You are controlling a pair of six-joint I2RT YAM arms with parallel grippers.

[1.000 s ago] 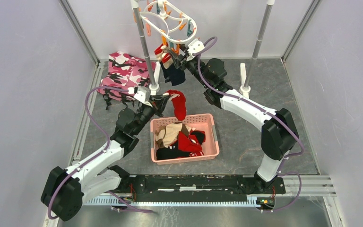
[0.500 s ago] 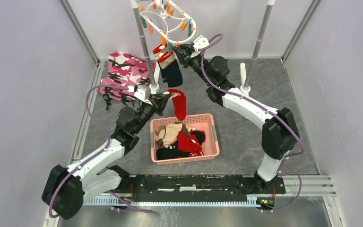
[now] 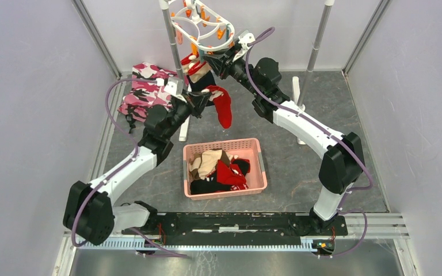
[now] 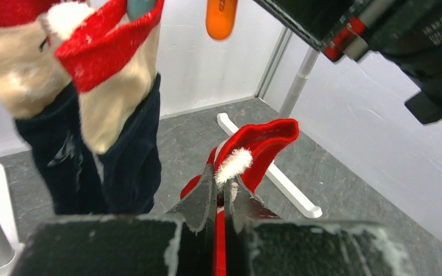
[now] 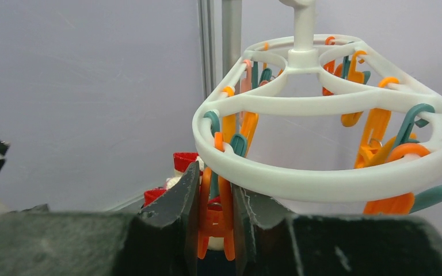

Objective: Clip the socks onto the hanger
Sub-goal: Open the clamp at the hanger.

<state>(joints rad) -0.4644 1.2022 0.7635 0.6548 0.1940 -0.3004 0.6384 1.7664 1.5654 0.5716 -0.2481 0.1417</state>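
Observation:
The white hanger (image 3: pixel 202 23) (image 5: pixel 322 184) hangs at the back, with orange and teal clips dangling from its ring. My right gripper (image 3: pixel 214 57) (image 5: pixel 214 183) is shut on an orange clip (image 5: pixel 216 215) at the ring's near edge, squeezing its handles. My left gripper (image 3: pixel 203 99) (image 4: pixel 223 179) is shut on a red sock (image 3: pixel 223 106) (image 4: pixel 262 141) with a white tuft, held up just below the hanger. Red, beige and navy socks (image 3: pixel 198 72) (image 4: pixel 115 109) hang clipped beside it. More socks (image 3: pixel 218 172) lie in the pink basket (image 3: pixel 262 167).
A pink camouflage cloth (image 3: pixel 144 86) lies at the back left. Grey rack poles (image 3: pixel 172 46) (image 3: pixel 319 34) rise at the back, with white feet (image 3: pixel 295 92) on the floor. The right arm (image 4: pixel 391 40) is close above the left gripper.
The left arm has lifted the red sock up and back from above the basket to just under the hanger. The right gripper has closed on the orange clip, and the hanger has shifted.

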